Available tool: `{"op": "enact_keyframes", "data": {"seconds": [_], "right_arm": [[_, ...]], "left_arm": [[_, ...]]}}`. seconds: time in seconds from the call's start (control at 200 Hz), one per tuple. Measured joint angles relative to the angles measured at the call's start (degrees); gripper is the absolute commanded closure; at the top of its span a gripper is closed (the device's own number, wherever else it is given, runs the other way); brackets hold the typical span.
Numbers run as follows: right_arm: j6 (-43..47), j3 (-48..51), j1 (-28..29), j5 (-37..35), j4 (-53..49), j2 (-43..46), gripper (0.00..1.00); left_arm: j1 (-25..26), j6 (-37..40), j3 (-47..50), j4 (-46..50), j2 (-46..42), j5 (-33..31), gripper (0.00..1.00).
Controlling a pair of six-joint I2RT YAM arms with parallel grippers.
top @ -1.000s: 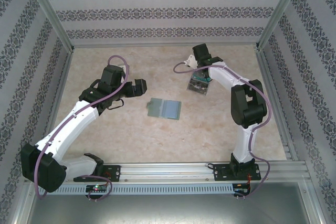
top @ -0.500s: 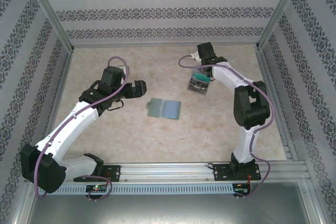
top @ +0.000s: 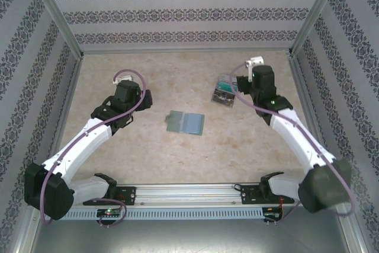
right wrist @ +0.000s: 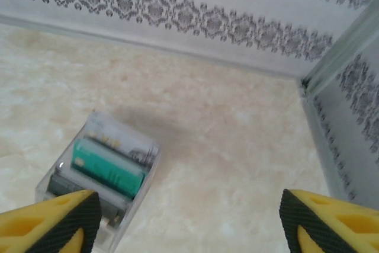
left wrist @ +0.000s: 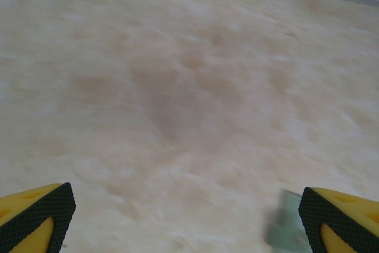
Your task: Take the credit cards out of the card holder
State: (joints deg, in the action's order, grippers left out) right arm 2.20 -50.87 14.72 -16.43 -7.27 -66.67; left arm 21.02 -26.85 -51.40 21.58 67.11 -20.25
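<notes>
Reading from the left, the left gripper [top: 144, 98] was held wide apart near the flat grey-green bifold card holder [top: 186, 122]; the thin green-teal printed credit cards [top: 224, 91] were stacked far right, long axis near-to-far, just left of the nearer right gripper [top: 239, 85], opened and shifted rightward since earlier.

The table [top: 177, 158] has a smooth, matt top with a beige, stone-like mottle. Near its far right corner the credit cards [top: 225, 91] are glossy plastic with pale silvery edges. A clear, shiny casing seems to surround them, though blur leaves that unsure. At the table's middle the card holder [top: 186, 122] is matt grey-green. The left gripper [left wrist: 186, 205] and right gripper [right wrist: 186, 211] have yellow plastic fingers [left wrist: 26, 238] faced with black diamond-textured pads [right wrist: 83, 217]. The rail [top: 189, 194] along the near edge is bare brushed metal. The walls [top: 183, 28] are matt and printed.
</notes>
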Motion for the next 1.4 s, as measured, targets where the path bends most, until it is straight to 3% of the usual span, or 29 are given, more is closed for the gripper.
{"op": "enact_keyframes", "data": {"seconds": [0.155, 0.385, 0.65, 0.879, 1.039, 1.204, 1.404], "right_arm": [[-4.09, 15.30, -0.04, 0.68, 5.92, 7.50, 0.02], [-4.55, 29.33, -1.81, -0.92, 18.05, 7.96, 0.02], [-3.76, 31.15, -5.07, -1.86, 35.08, -5.55, 0.02], [-2.45, 27.74, -9.81, 3.82, 46.45, -15.93, 0.02], [-3.13, 28.22, -13.64, 8.83, 51.89, -19.12, 0.02], [-3.15, 28.28, -13.62, 12.04, 54.38, -19.39, 0.02], [-3.15, 28.28, -13.60, 12.90, 55.15, -19.39, 0.02]], "left_arm": [[-6.08, 3.43, 8.28, -5.20, -1.57, -8.13, 0.00], [-14.99, 9.27, 17.18, -15.30, 1.42, -8.22, 0.00], [-18.78, 14.80, 21.66, -35.71, 12.63, 0.76, 0.00], [-21.29, 19.37, 24.00, -50.14, 15.58, 10.73, 0.00], [-23.30, 20.83, 24.63, -55.15, 17.64, 15.72, 0.00], [-22.84, 23.80, 26.27, -62.34, 21.44, 21.20, 0.00], [-22.51, 25.38, 27.43, -64.50, 22.21, 23.06, 0.00]]}}
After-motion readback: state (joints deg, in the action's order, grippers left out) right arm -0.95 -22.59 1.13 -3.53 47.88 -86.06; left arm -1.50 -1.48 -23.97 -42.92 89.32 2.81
